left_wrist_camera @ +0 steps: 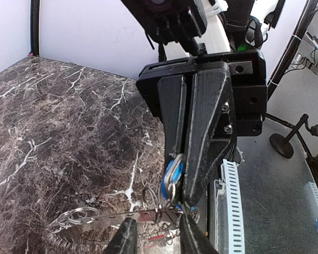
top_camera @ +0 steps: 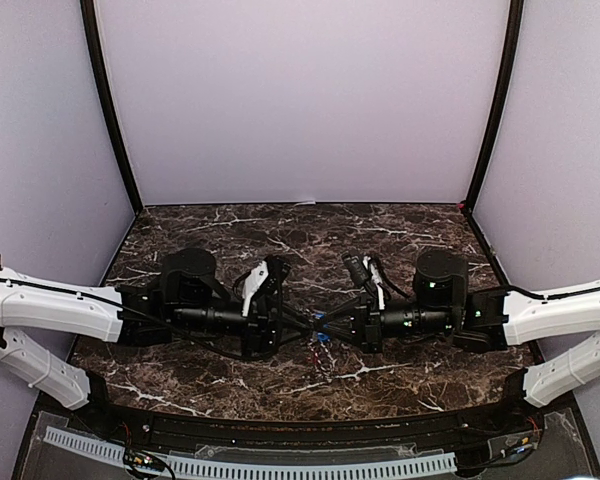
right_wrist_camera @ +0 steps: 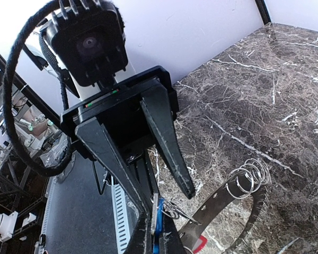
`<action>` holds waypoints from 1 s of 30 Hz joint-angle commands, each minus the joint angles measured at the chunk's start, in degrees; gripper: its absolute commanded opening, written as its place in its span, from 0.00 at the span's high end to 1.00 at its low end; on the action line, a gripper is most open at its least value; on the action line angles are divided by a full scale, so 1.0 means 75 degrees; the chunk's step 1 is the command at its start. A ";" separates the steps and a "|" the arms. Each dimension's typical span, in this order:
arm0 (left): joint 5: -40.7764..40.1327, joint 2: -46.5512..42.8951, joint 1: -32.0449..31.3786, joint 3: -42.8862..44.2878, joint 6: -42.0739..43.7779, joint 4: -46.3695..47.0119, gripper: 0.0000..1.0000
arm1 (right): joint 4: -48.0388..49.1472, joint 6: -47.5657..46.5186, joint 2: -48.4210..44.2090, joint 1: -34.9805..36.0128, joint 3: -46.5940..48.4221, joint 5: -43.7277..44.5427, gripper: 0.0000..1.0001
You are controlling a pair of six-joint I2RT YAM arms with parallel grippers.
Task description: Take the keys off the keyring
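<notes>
Both grippers meet nose to nose over the middle of the table. My right gripper is shut on the blue-headed key, which stands edge-up between its fingers. Thin wire loops join that key to the keyring, a flat grey band with small holes that hangs low over the marble. My left gripper faces it, fingers apart, straddling the wire loops and the near end of the band. The red-headed key lies just below the band.
Several small split rings sit on the keyring's far side. The dark marble tabletop stretches behind the arms, with lilac walls around it. A white slotted cable duct runs along the near edge.
</notes>
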 commanded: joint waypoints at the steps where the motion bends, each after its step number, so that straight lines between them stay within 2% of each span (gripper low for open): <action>1: 0.0205 0.0122 0.0008 0.0188 0.0136 -0.0015 0.70 | 0.0635 0.0069 -0.0076 0.0008 0.0157 -0.0098 1.00; 15: -0.0209 0.0191 0.0005 0.0233 0.0188 0.0203 0.75 | 0.0673 0.0058 0.0004 0.0016 0.0184 -0.0171 1.00; 26: -0.0123 0.0303 0.0006 0.0304 0.0258 0.0327 0.68 | 0.0681 0.0046 0.0158 0.0020 0.0237 -0.0251 1.00; 30: 0.0025 0.0360 0.0010 0.0297 0.0237 0.0403 0.76 | 0.0700 0.0046 0.0193 0.0020 0.0259 -0.0262 1.00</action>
